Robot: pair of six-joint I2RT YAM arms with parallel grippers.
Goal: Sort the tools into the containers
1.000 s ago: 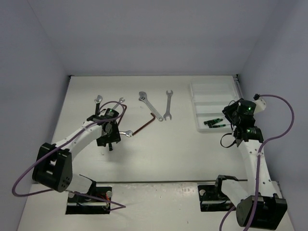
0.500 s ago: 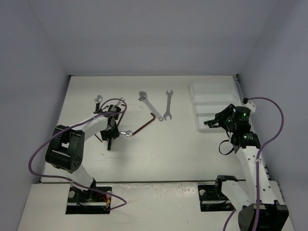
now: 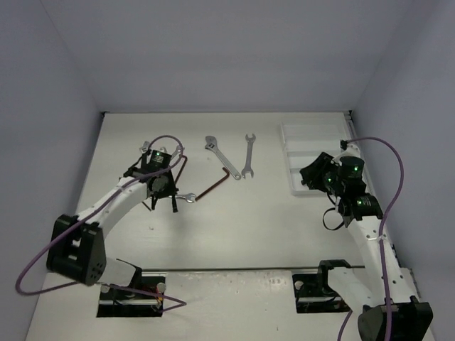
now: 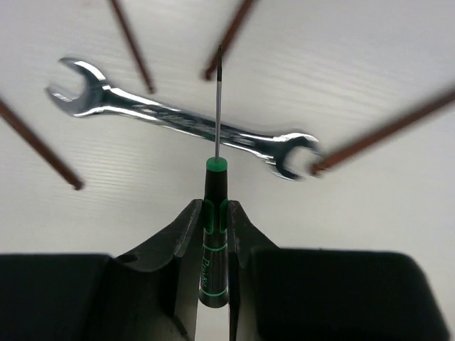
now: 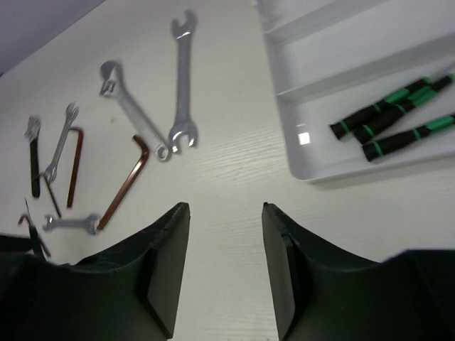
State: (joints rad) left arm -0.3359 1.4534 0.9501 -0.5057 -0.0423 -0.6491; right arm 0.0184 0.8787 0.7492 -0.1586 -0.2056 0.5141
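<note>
Jaws on my left pinch the screwdriver at bottom centre, shaft over a wrench; right jaws gape empty.

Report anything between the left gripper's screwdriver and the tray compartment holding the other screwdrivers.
The right gripper, open, hovers beside the tray, in the path. Two wrenches and a hex key lie flat between.

Table: white, middle of frame
Tray: white, upper right
Adjustable wrench: upper centre
Open-end wrench: just right of it
Hex key: brown, below both
Small wrench: left of centre
</note>
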